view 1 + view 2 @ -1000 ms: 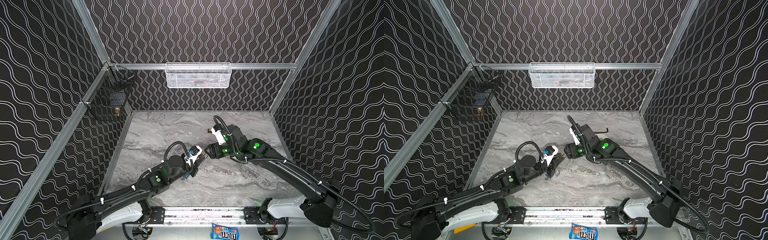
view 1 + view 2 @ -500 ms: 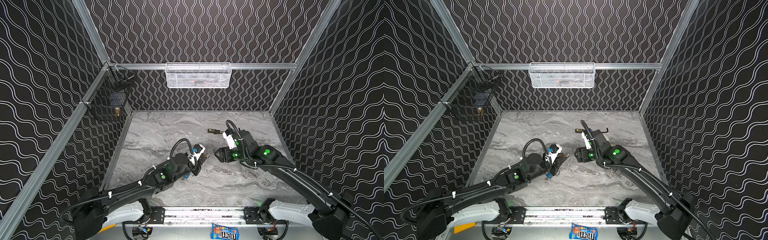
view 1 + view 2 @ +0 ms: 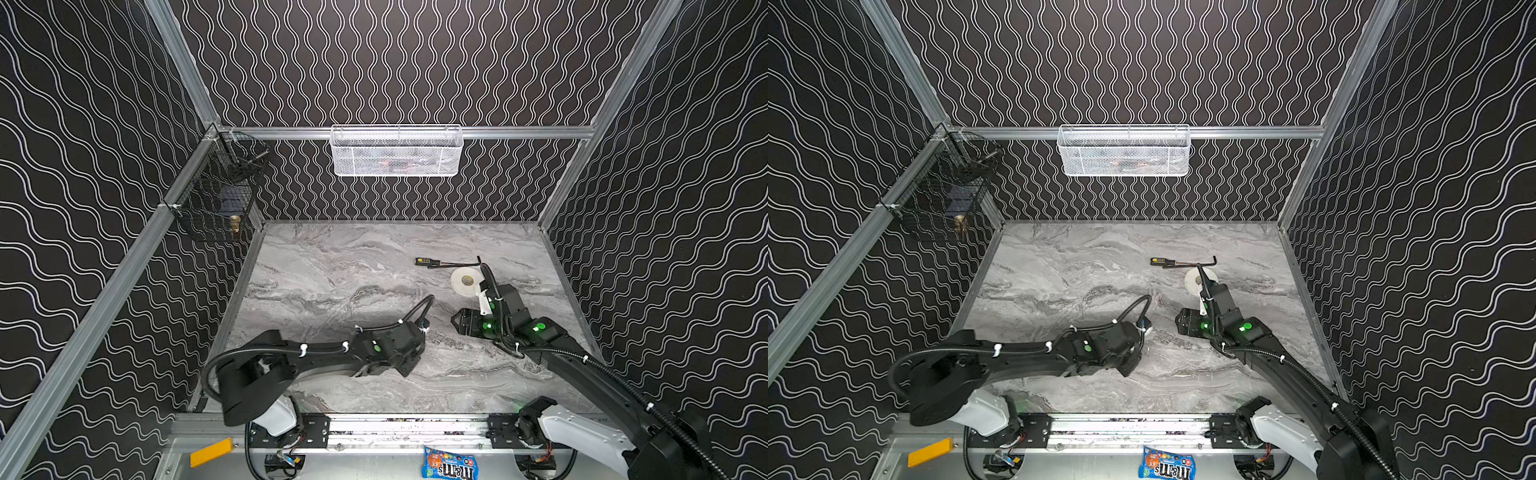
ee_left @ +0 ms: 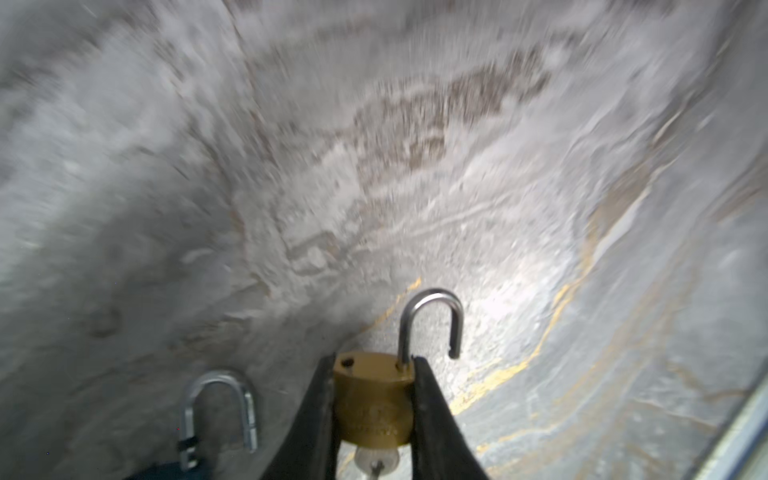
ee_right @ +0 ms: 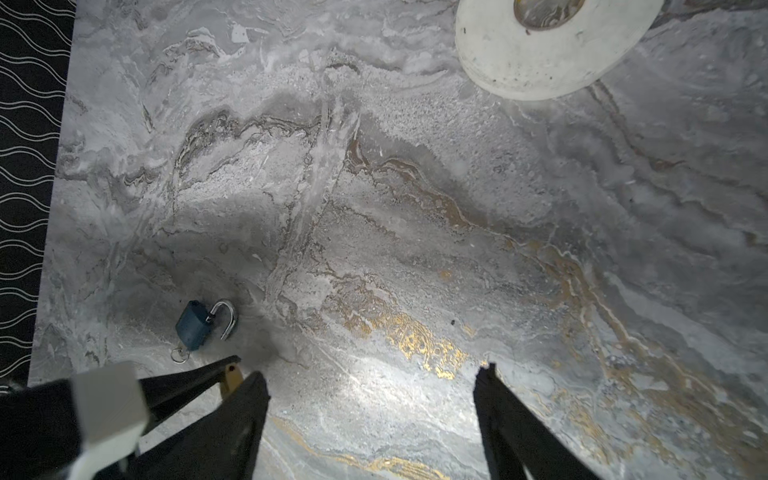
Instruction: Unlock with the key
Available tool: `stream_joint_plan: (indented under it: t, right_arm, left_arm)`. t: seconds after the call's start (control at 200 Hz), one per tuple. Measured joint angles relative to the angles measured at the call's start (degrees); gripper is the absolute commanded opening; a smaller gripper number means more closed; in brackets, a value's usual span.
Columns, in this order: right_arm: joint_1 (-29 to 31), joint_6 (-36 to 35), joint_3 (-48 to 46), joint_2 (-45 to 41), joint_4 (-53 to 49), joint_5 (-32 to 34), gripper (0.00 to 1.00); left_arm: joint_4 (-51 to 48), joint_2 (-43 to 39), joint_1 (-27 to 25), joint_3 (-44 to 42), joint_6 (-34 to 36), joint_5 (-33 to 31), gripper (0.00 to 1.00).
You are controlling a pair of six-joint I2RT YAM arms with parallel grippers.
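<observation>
In the left wrist view my left gripper [image 4: 374, 359] is shut on the brass padlock [image 4: 374, 399], one black finger against each side of its body. The steel shackle [image 4: 432, 324] stands lifted and swung out, its free end clear of the body. A silver key [image 4: 376, 461] shows blurred at the lock's keyhole end. In both top views the left gripper [image 3: 407, 363] [image 3: 1129, 365] points down near the table's middle. My right gripper [image 5: 372, 370] [image 3: 457, 322] hovers open and empty just to its right.
A blue padlock [image 5: 193, 326] with an open shackle lies on the marble beside the left gripper. A white tape roll [image 3: 465, 281] and a black tool [image 3: 449, 262] lie behind the right arm. A white basket [image 3: 397, 151] and a black wire basket [image 3: 216, 199] hang on the walls.
My right gripper has drawn back to the right, away from the left gripper, uncovering the tape roll. The left arm has swung lower and nearer the front, still gripping the padlock.
</observation>
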Motion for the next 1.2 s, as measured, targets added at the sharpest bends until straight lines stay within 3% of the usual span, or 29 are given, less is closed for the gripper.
stream_joint_plan:
  t: [0.556, 1.201]
  right_arm:
    - [-1.18, 3.45, -7.43, -4.68, 6.12, -1.97, 0.8]
    - [-2.43, 3.69, -8.37, -6.82, 7.04, -3.26, 0.8]
  left_arm:
    - [0.02, 8.37, -2.21, 4.79, 1.09, -2.62, 0.29]
    - [0.07, 9.07, -2.29, 5.7, 3.19, -5.81, 0.45]
